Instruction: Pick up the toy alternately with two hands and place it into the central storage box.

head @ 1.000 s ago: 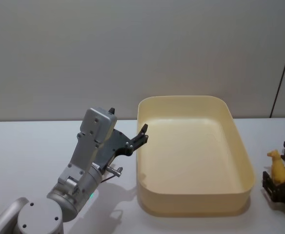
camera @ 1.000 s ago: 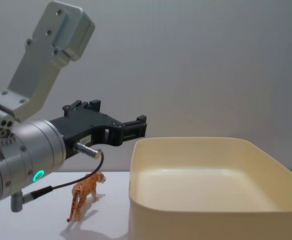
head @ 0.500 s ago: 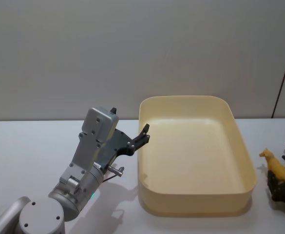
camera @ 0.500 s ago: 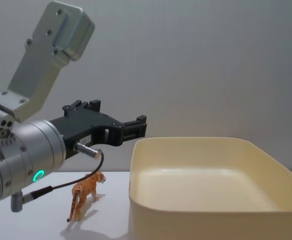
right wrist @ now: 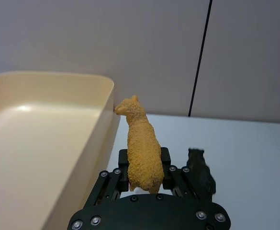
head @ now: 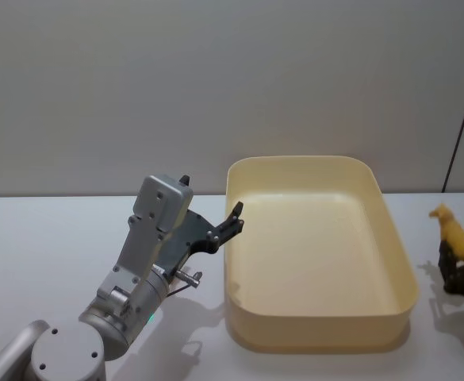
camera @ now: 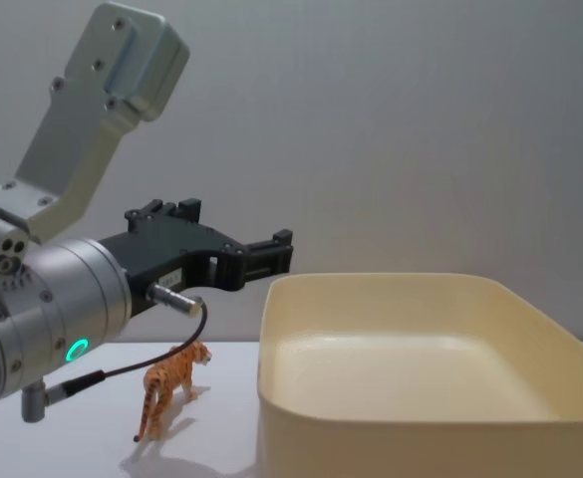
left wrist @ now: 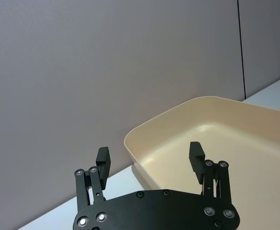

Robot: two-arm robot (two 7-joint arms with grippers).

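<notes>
The cream storage box [head: 396,238] stands in the middle of the white table. At its right, my right gripper [head: 456,255] is shut on a yellow llama toy [head: 456,230], held upright above the table; the right wrist view shows the llama toy [right wrist: 142,148] pinched between the fingers of the right gripper [right wrist: 144,160], just outside the box wall [right wrist: 89,143]. My left gripper [head: 232,216] hangs open and holds nothing beside the box's left rim [left wrist: 130,143], with the left gripper [left wrist: 149,153] pointing toward the box.
A small orange tiger toy [camera: 171,383] stands on the table left of the box [camera: 391,438], below the left arm [camera: 42,309]. A small black animal toy [right wrist: 200,170] stands on the table by the right gripper. A grey wall rises behind.
The right gripper has risen with the yellow llama toy, lifting it off the table beside the box. The left arm has not moved.
</notes>
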